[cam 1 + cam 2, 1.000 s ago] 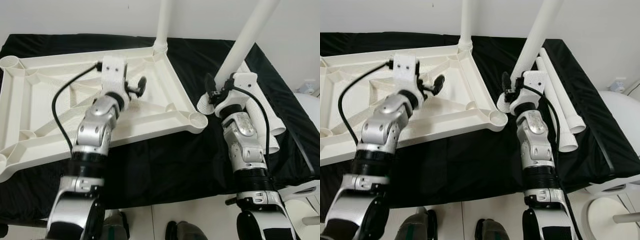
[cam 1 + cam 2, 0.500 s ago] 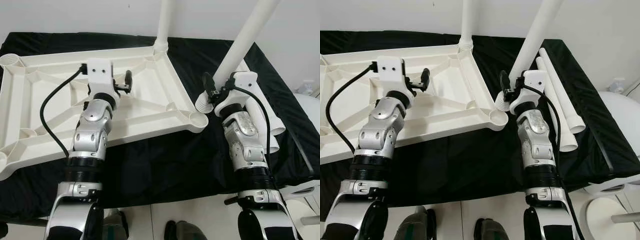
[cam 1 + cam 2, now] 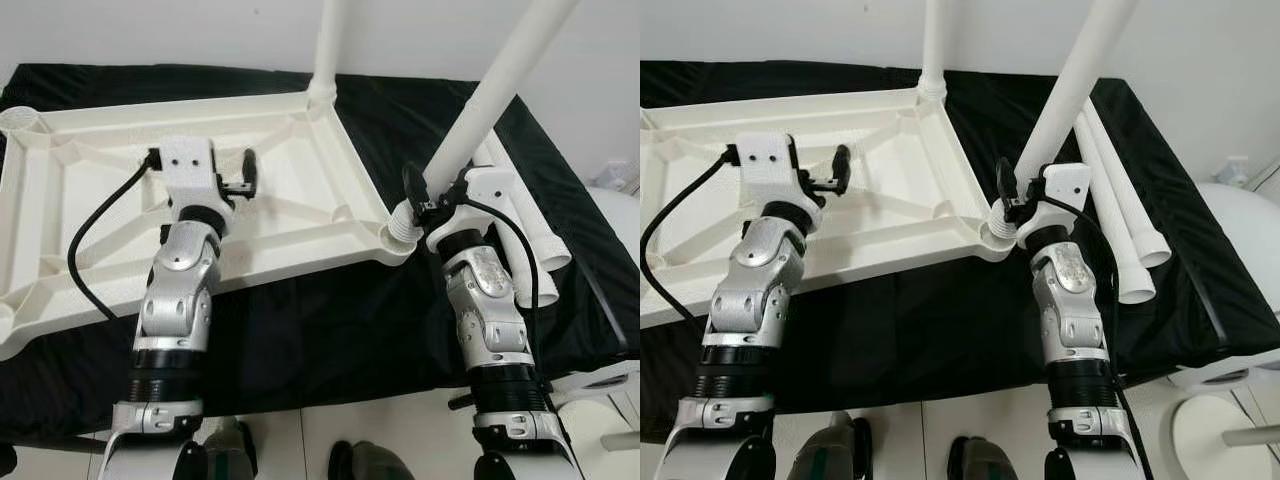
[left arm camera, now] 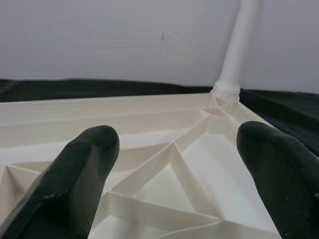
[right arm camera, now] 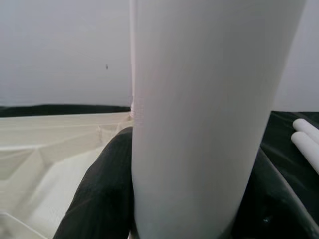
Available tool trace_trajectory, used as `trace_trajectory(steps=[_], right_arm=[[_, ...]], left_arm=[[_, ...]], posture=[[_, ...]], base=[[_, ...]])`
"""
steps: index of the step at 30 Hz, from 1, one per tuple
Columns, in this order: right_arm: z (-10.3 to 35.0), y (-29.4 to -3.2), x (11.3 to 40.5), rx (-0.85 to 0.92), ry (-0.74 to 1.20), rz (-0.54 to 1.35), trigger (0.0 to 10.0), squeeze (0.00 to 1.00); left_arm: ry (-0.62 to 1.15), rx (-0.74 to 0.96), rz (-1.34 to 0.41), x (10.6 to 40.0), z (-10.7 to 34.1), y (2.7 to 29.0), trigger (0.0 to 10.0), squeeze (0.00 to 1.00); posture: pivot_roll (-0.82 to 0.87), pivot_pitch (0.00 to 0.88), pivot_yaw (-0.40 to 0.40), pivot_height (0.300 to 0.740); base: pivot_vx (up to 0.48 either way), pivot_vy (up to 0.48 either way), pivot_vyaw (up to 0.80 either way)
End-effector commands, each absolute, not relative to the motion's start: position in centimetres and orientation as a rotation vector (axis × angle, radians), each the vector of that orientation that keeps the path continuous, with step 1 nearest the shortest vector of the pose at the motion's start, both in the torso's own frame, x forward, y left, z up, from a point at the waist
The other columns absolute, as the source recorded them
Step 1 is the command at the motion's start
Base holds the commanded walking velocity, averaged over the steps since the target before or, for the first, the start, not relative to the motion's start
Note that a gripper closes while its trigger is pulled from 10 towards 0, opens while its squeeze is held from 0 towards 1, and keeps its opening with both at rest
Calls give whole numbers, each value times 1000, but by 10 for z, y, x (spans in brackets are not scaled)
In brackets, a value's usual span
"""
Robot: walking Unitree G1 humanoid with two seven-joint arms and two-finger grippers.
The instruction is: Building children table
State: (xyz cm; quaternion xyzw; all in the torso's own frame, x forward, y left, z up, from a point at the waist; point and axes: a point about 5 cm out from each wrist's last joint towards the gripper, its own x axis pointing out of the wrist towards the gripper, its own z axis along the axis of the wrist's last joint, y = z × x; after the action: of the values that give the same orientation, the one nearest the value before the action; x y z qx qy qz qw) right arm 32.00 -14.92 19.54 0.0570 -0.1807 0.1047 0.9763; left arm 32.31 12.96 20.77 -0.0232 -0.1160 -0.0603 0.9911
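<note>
Two grippers: my right gripper (image 3: pixel 418 196) pinches a leg (image 3: pixel 488 107) at the tabletop's (image 3: pixel 300 215) near right corner socket; left gripper (image 3: pixel 243 172) hovers spread above it.

You see the white ribbed tabletop (image 3: pixel 300 190) lying upside down on black cloth. One white leg (image 3: pixel 327 45) stands upright in its far right corner socket. A second white leg (image 3: pixel 490 100) leans tilted, its ridged end at the near right corner socket (image 3: pixel 398 235). Two more white legs (image 3: pixel 1120 200) lie flat just beside it.
</note>
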Motion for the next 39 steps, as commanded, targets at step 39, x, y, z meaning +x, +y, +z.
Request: trace_trajectory(steps=[39], right_arm=[[202,-152,326,51,-309,382,10000,0]], left_arm=[[-303,62,-539,305,223,78,10000,0]], posture=[[48,49,-83,740]], base=[[0,0,0]])
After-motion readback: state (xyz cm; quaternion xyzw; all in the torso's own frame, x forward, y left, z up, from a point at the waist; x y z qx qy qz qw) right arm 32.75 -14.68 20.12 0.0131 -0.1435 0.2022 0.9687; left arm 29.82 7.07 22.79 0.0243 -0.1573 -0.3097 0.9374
